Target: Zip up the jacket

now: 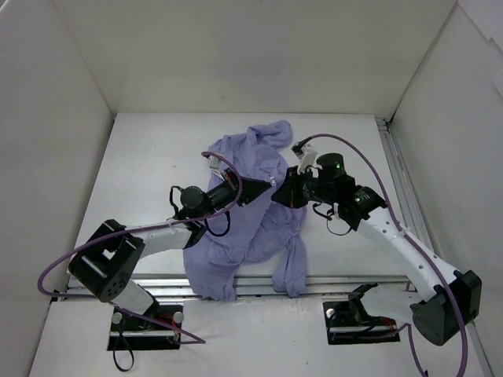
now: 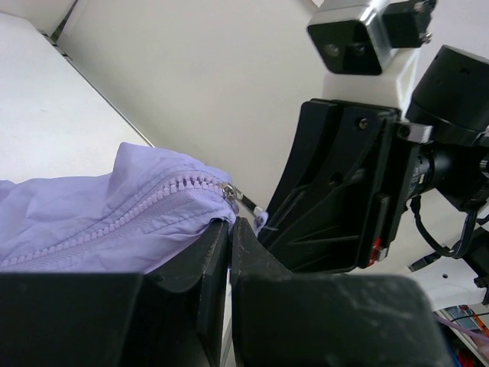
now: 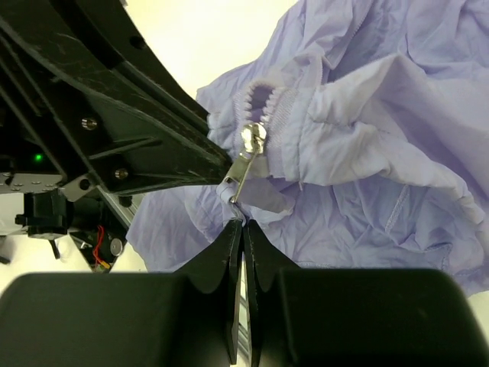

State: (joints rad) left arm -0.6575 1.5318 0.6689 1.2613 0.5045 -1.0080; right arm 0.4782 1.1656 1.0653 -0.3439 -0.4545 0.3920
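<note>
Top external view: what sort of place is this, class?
Probably a robot test cell: plain white enclosure walls, white left robot arm and white right robot arm bolted down, crumpled lavender fabric jacket.

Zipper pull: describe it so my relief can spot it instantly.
In the top view the lavender jacket is the one big heap; the left gripper and right gripper meet over it. Between them the pull is a slim silver tab hanging from a shiny slider. It is the only metal showing on the fabric.
</note>
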